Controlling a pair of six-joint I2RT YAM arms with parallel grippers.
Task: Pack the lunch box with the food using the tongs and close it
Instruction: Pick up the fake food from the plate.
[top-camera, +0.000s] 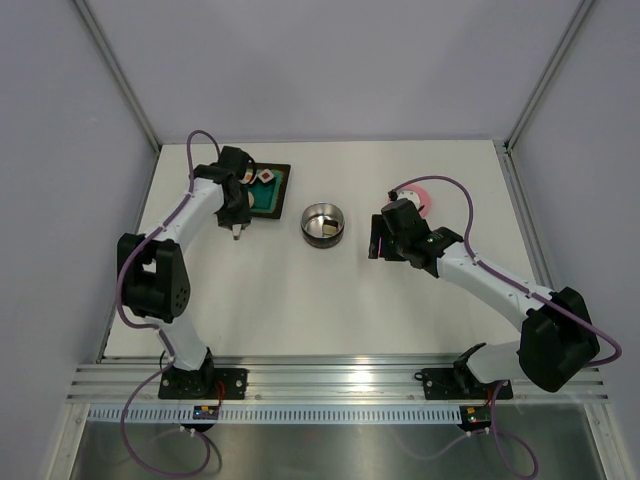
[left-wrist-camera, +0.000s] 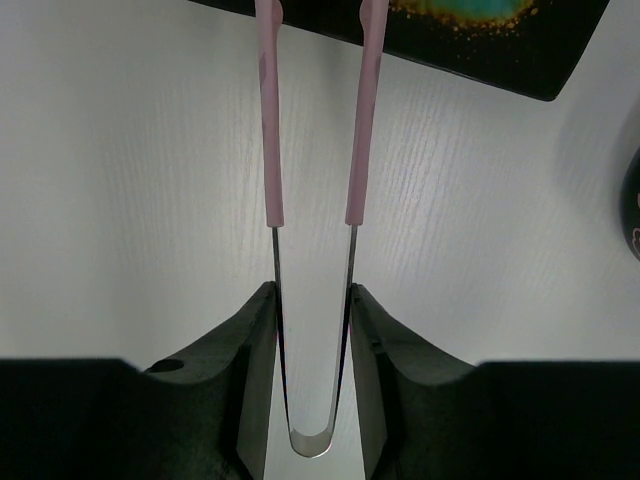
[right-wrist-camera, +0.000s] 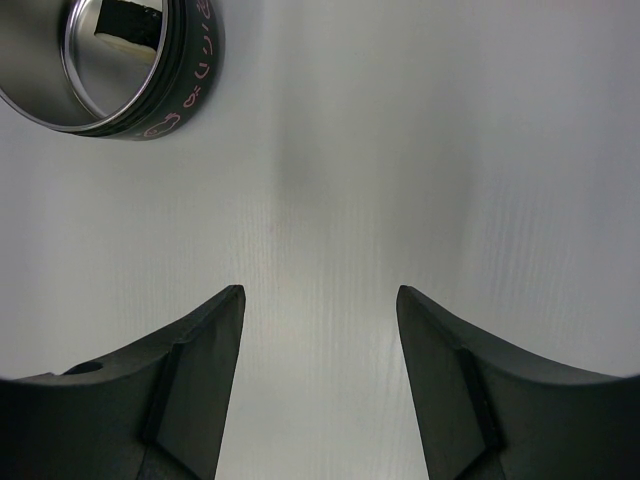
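In the left wrist view the slim pink tongs (left-wrist-camera: 272, 150) run from between my left gripper's (left-wrist-camera: 312, 290) fingers up to the black tray (left-wrist-camera: 520, 55). Their tips are cut off at the frame's top edge. That gripper is shut on the tongs near their joined metal end. Seen from above, the left gripper (top-camera: 238, 205) hovers at the tray's (top-camera: 280, 205) near-left corner, with small food pieces (top-camera: 263, 176) in the tray. The round steel lunch box (top-camera: 323, 224) stands mid-table with a dark-and-white piece (right-wrist-camera: 130, 22) inside. My right gripper (right-wrist-camera: 320, 300) is open and empty, right of the lunch box (right-wrist-camera: 150, 100). The pink lid (top-camera: 420, 192) lies behind it.
The tray has a teal inside (left-wrist-camera: 470, 8). Bare white tabletop (top-camera: 300, 300) lies between the arms and the near rail. Walls close off the back and both sides.
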